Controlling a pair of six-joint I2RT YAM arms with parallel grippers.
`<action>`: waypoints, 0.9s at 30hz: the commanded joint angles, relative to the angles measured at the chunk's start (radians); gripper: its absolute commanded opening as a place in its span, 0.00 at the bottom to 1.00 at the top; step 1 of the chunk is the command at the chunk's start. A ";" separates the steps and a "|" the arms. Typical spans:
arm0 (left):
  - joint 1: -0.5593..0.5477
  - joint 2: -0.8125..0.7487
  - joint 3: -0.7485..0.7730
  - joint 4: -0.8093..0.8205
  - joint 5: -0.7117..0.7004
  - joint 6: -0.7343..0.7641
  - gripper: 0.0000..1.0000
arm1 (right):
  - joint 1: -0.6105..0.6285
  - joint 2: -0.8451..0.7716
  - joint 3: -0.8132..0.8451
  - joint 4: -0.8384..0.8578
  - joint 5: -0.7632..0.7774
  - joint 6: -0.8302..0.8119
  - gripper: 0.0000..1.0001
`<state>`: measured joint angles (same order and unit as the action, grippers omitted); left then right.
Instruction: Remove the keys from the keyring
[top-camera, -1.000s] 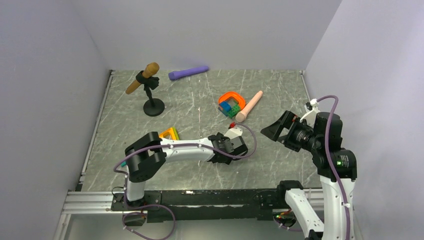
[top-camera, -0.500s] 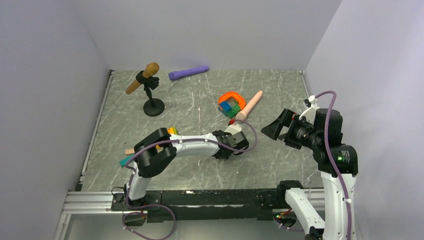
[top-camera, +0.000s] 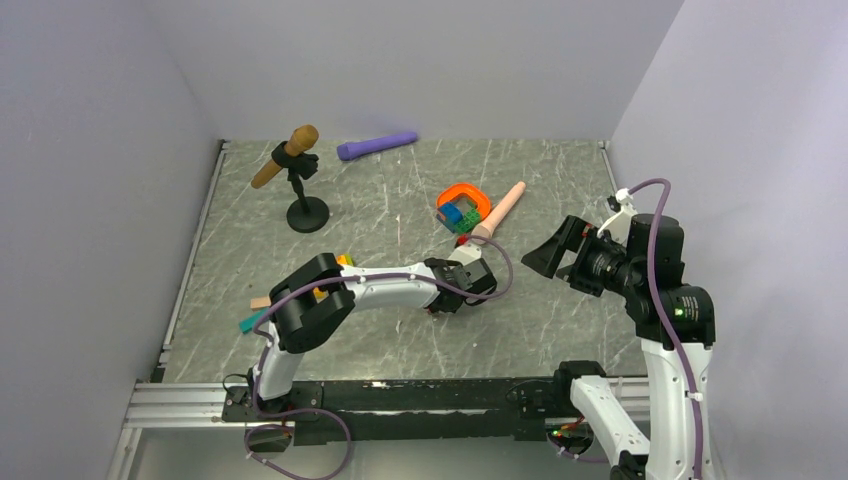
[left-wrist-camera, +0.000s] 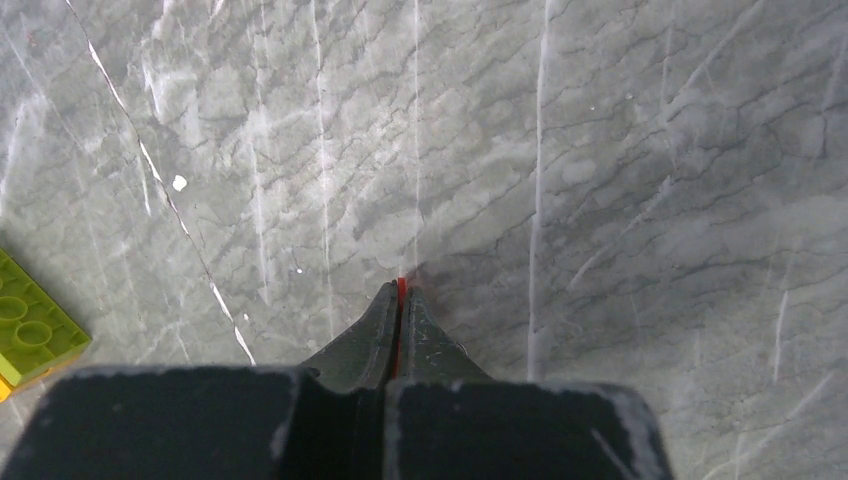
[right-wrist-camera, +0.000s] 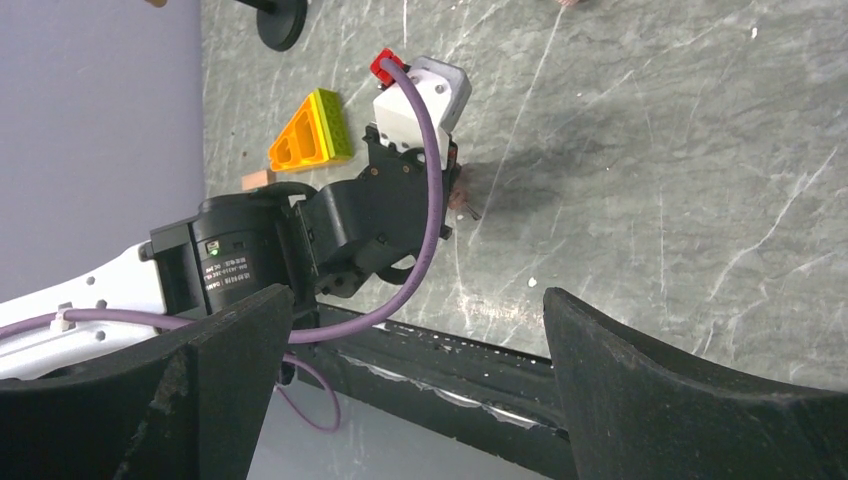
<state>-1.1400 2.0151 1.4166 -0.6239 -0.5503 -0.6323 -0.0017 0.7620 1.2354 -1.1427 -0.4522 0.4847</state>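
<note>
A thin red sliver, the keys (left-wrist-camera: 401, 288), is pinched edge-on between the tips of my left gripper (left-wrist-camera: 401, 295), which is shut on it just above the marble table. From above, the left gripper (top-camera: 436, 306) points down at the table centre, and the red piece is hidden there. The orange keyring (top-camera: 465, 199) with blue and green blocks lies apart from it, further back. My right gripper (top-camera: 545, 262) hangs open and empty at the right. Its fingers (right-wrist-camera: 610, 360) frame the left gripper (right-wrist-camera: 463, 203).
A brown club on a black stand (top-camera: 300, 175) is at the back left, with a purple cylinder (top-camera: 377, 146) to its right. A peach cylinder (top-camera: 498, 212) lies next to the keyring. A yellow-green block (right-wrist-camera: 312, 130) sits behind the left arm. Small teal and tan bits (top-camera: 254, 318) lie near left.
My left gripper has closed from part open onto the red keys. The left arm's elbow swung right over the yellow-green block. The right arm barely shifted.
</note>
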 joint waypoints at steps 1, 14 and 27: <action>-0.001 -0.039 0.029 -0.026 -0.005 -0.012 0.00 | -0.004 0.002 0.027 0.032 -0.017 -0.010 1.00; 0.005 -0.366 0.047 -0.104 -0.088 0.032 0.00 | -0.004 0.030 0.101 0.125 -0.121 0.111 1.00; 0.056 -0.738 0.220 0.032 0.230 0.324 0.00 | -0.004 0.035 0.091 0.779 -0.473 0.543 1.00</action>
<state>-1.1007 1.3605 1.5379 -0.6498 -0.4828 -0.4206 -0.0017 0.7944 1.3190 -0.6899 -0.7704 0.8436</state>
